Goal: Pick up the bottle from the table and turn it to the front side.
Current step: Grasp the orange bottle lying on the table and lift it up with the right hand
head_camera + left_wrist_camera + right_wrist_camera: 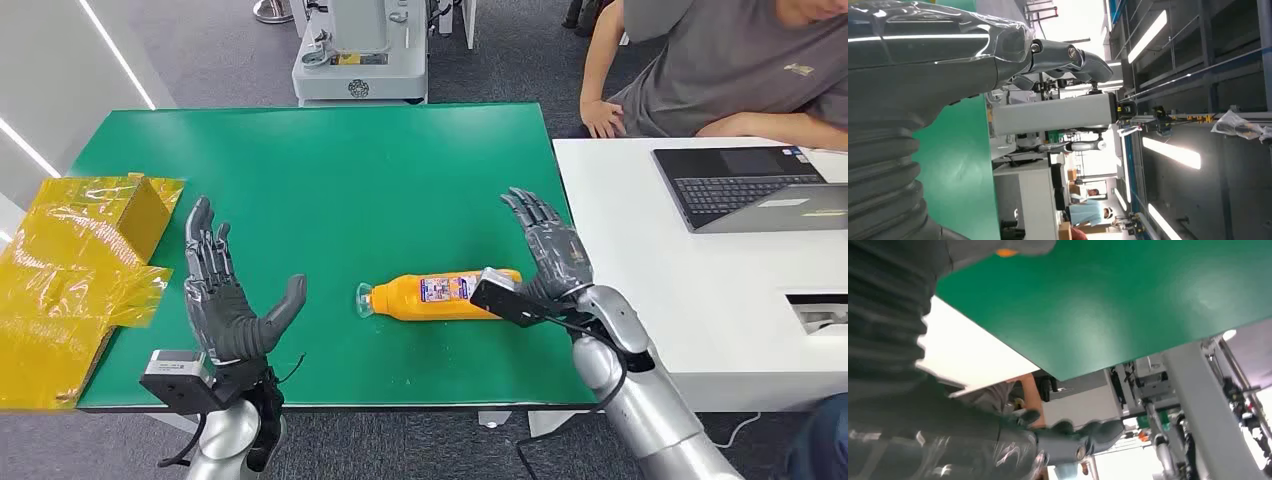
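Bottle position: bottle [440, 295] on its side on the green table [330, 180], toward the near edge, a little right of centre; cap end pointing to 9 o'clock, base end to 3 o'clock, tucked under the right wrist camera block.
Bottle look: orange body, clear or pale cap, white and purple label patch facing up around the middle; print too small to read. Which face counts as front: cannot tell.
Handling, weight: judged light to moderate; looks full of orange liquid, so some heft and slosh likely.
Handling, stiffness: plastic by the look, probably gives a little under squeeze; not fragile.
Handling, slip: smooth rounded wall and glossy label, likely slippery; free to roll on the flat table top toward 12 or 6 o'clock if nudged.
Where to take hold: around the broad middle at the label, fingers over the far side, thumb on the near side; neck too narrow for a sure hold.
Right hand: right hand [548, 245] spread and empty, fingers pointing to 12 o'clock, just beside the bottle's base end, at about 2 o'clock from the bottle; not touching it as far as can be seen.
Left hand: left hand [225, 295] also spread and empty, palm up-facing, thumb out toward 3 o'clock, well apart from the cap end.
Surroundings: yellow wrapped box [85, 240] at 9 o'clock on the table edge; laptop [745, 185] on the white desk at 2 o'clock; seated person [740, 70] beyond.
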Available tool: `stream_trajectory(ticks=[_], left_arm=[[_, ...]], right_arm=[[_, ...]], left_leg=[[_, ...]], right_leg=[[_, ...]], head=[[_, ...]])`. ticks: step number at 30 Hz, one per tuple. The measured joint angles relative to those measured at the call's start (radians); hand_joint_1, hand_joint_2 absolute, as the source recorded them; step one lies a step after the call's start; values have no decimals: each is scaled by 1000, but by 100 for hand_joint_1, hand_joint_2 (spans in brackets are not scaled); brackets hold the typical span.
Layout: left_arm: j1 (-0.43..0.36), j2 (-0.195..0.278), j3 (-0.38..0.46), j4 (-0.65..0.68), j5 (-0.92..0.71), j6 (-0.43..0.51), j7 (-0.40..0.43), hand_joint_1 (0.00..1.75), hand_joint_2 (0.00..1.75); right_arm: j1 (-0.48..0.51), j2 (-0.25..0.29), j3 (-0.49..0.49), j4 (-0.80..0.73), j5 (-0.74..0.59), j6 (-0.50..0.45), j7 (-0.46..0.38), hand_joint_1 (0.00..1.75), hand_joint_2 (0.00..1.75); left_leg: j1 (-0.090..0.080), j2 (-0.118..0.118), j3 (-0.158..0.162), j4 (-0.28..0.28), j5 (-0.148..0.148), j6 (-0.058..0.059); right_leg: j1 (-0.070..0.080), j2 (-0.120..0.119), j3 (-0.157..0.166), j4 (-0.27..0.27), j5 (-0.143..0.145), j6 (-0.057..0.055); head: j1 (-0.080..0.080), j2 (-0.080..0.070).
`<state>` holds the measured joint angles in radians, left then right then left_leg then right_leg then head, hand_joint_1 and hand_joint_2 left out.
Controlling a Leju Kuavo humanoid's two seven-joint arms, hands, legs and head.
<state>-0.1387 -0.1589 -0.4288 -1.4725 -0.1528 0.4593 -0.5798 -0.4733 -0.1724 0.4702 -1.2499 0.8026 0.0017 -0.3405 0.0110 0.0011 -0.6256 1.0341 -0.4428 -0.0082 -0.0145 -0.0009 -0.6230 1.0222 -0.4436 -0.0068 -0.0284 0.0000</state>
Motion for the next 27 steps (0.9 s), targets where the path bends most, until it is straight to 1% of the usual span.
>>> stream_trajectory(ticks=[2,5,10,13,18,27], left_arm=[[-5,1,0,2,2,0,0,0,175],[-18,4,0,9,1,10,-1,0,175],[-24,8,0,14,-24,56,-5,0,175],[-25,11,0,15,-24,69,-5,0,175],[-25,15,0,15,-26,87,-4,0,175],[-25,17,0,15,-28,94,7,0,175]], right_arm=[[-29,-1,14,31,-13,31,-10,0,175],[-111,-2,61,127,-48,95,-35,0,175],[-202,10,131,262,-93,107,-65,0,175],[-229,23,166,326,-118,110,-78,0,175],[-262,42,223,431,-145,141,-81,0,175],[-316,68,275,572,-171,168,-92,0,175]], left_leg=[[0,0,0,0,0,0],[0,0,0,0,0,0],[0,0,0,0,0,0],[0,0,0,0,0,0],[0,-1,-1,0,0,0],[0,-1,0,0,0,0]], right_leg=[[0,0,0,0,0,0],[0,0,0,0,0,0],[0,0,0,0,0,0],[0,0,0,0,0,0],[0,-1,0,0,0,0],[0,0,0,0,0,0]], head=[[0,0],[0,0],[0,0],[0,0],[0,0],[0,0]])
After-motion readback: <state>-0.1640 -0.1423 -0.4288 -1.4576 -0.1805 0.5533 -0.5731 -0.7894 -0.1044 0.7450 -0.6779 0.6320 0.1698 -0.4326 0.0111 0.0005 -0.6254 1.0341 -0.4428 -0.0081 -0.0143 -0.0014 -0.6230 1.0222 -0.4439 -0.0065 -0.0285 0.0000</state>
